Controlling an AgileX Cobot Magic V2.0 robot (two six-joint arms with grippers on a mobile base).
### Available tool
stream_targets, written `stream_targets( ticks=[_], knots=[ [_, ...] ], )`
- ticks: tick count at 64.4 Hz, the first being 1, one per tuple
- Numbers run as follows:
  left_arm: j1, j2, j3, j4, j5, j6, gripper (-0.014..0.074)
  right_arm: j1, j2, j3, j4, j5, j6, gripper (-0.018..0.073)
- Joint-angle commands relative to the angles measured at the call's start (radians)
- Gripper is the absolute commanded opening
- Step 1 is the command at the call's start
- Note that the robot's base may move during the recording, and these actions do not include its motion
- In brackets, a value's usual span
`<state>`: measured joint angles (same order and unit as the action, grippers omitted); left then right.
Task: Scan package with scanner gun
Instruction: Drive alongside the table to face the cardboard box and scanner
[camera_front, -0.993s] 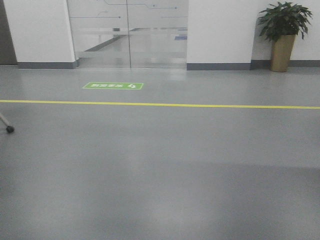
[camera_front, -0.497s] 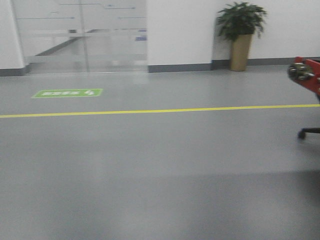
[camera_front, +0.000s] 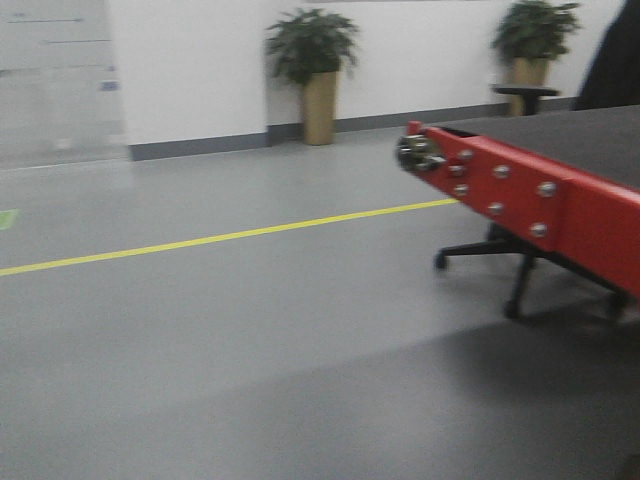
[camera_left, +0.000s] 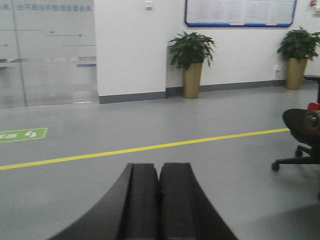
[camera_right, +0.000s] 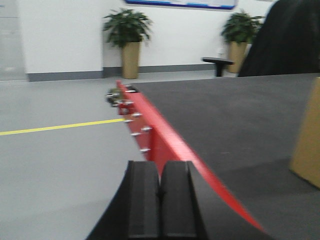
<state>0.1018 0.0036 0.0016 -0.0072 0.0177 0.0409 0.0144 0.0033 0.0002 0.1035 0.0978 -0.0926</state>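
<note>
A brown cardboard package (camera_right: 306, 145) stands on the dark belt of a red-sided conveyor (camera_right: 165, 142) at the right edge of the right wrist view. The scanner gun is out of view. My right gripper (camera_right: 161, 167) is shut and empty, low beside the conveyor's red side rail. My left gripper (camera_left: 159, 169) is shut and empty over bare grey floor. The conveyor's red end (camera_front: 520, 195) also shows at the right of the front view.
A yellow floor line (camera_front: 220, 238) crosses the grey floor. Potted plants (camera_front: 312, 75) stand by the white wall. A black wheeled chair base (camera_front: 500, 270) sits under the conveyor's end. The chair's dark back (camera_right: 292, 40) stands behind the conveyor. Glass doors (camera_left: 47, 55) are at the left.
The front view has swung to the right: the glass doors and green floor sign slid off to the left, and the red conveyor came in from the right.
</note>
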Motion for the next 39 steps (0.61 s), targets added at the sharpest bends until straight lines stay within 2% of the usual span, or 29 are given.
stream_targets(
  ticks=[1, 39],
  knots=[
    [-0.006, -0.004, -0.002, -0.005, -0.018, -0.005, -0.0111, -0.003, -0.003, 0.0, -0.003, -0.021, -0.004, -0.0162],
    [-0.006, -0.004, -0.002, -0.005, -0.018, -0.005, -0.0111, -0.003, -0.003, 0.0, -0.003, -0.021, -0.004, -0.0162]
  ],
)
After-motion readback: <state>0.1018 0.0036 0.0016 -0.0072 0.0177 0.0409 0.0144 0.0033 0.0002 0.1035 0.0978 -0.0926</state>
